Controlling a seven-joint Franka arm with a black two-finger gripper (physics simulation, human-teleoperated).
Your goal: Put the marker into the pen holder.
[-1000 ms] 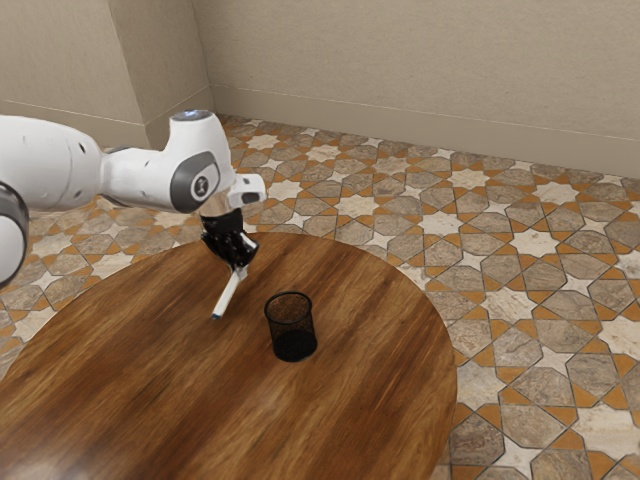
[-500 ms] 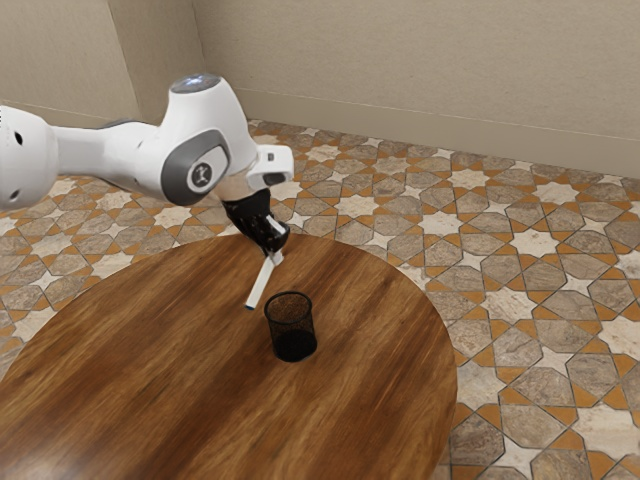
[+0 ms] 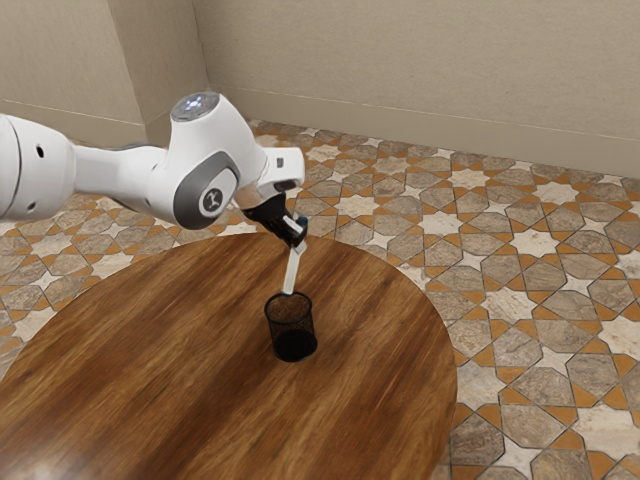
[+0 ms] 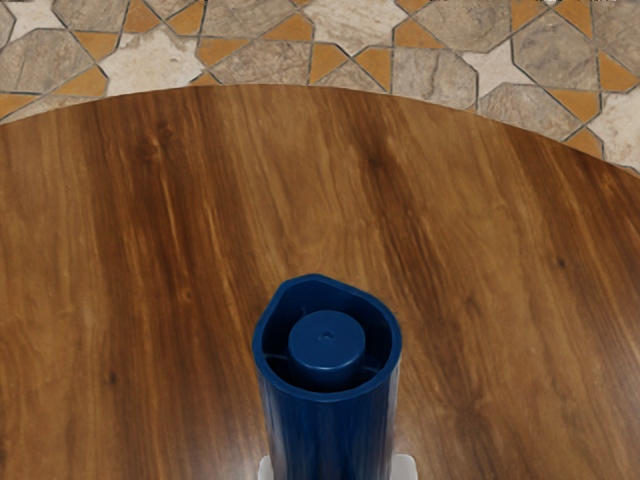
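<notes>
My black gripper is above the pen holder's far rim in the exterior view, shut on the marker. The white marker hangs from it, slightly tilted, its lower end at the rim of the black mesh pen holder; whether that end is inside or behind the rim I cannot tell. The holder stands upright. In the wrist view, the blue end of the marker points up toward the camera, with pale fingertip edges on both sides of it.
The round wooden table carries the holder toward the exterior view's right. Its curved edge also crosses the wrist view, with the patterned tile floor beyond it.
My hand has moved toward the exterior view's right, carrying the marker from beside the pen holder to its rim. The marker has swung more upright. The holder has stayed put.
</notes>
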